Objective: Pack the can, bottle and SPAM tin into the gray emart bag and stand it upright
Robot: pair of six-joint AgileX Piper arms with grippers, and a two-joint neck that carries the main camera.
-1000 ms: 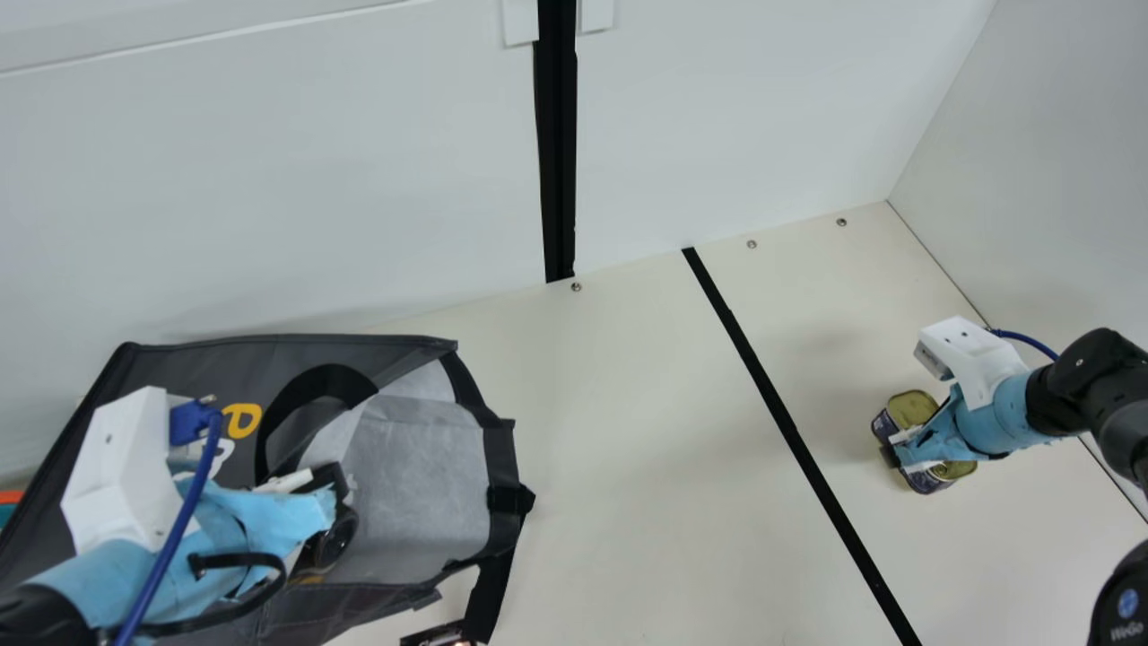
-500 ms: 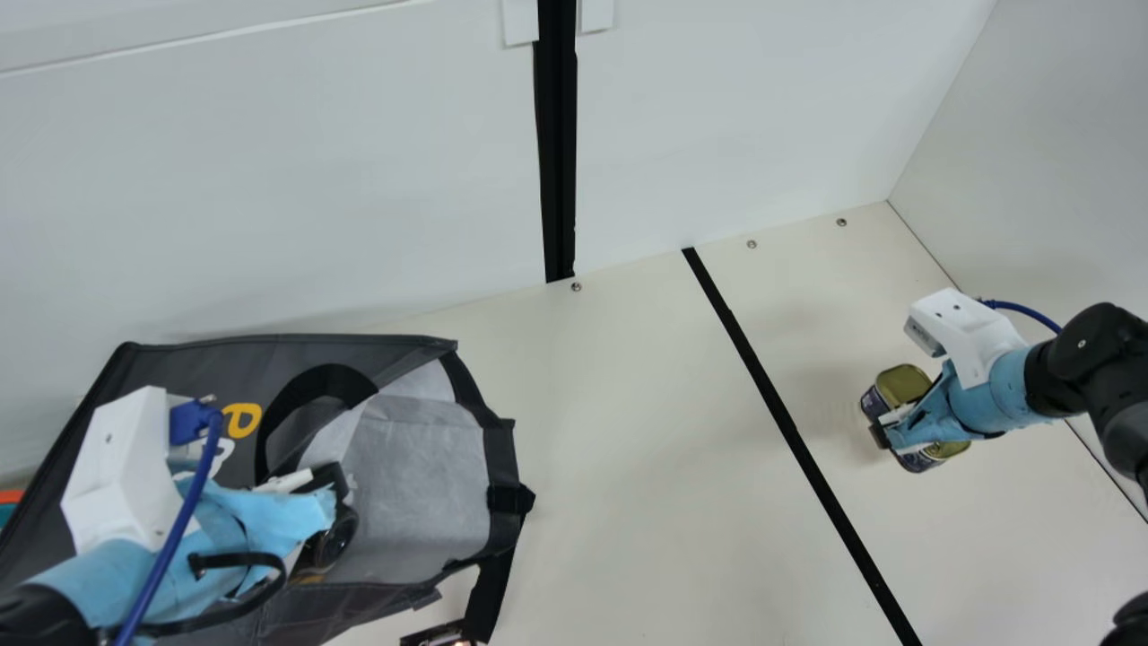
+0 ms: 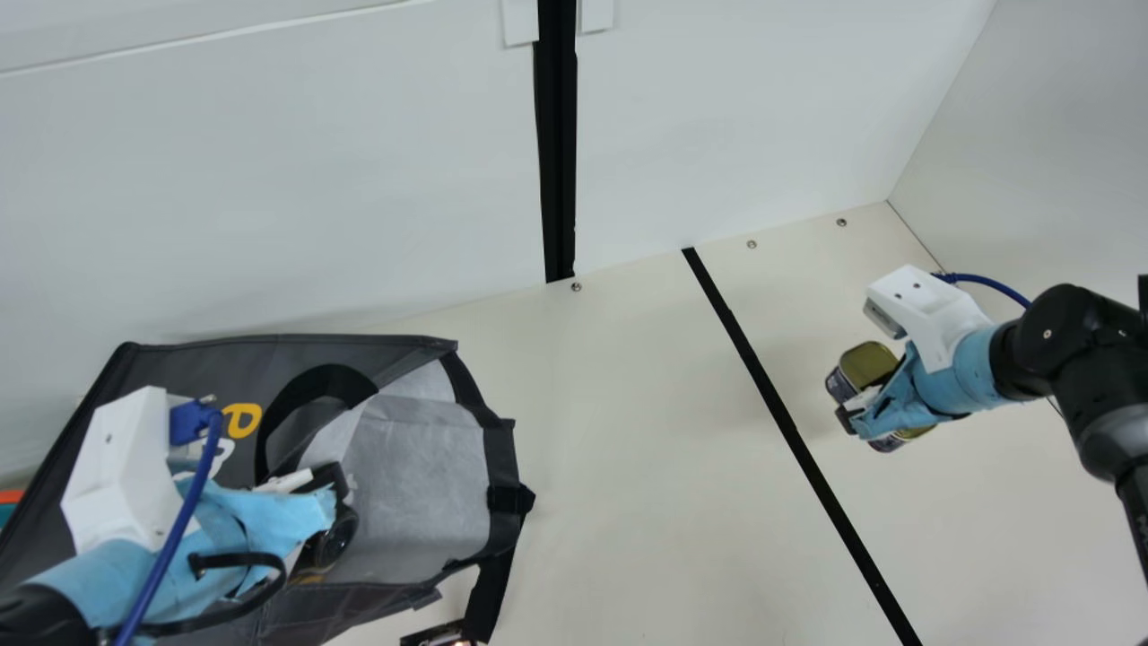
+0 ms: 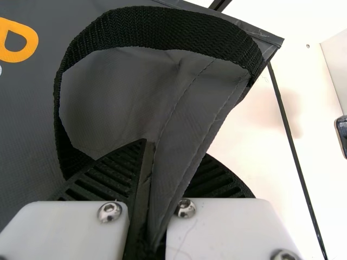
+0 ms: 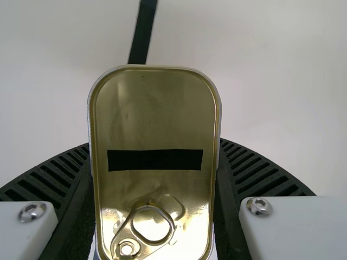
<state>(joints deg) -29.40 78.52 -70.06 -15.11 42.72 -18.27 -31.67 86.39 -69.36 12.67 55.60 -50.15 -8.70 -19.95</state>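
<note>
Main view: my right gripper [image 3: 849, 419] has the SPAM tin [image 3: 866, 363] clamped tin-wide, bag [image 3: 501, 453] well off left, left gripper [image 4: 172, 154] pinched nearly closed on its fabric.

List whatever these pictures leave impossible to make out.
- Main view: the middle of the tin, behind the right gripper.
- Main view: what the dark glossy thing in the bag's mouth is; the left gripper partly covers it.
- Main view: the bag's near side, cut off by the bottom edge.
</note>
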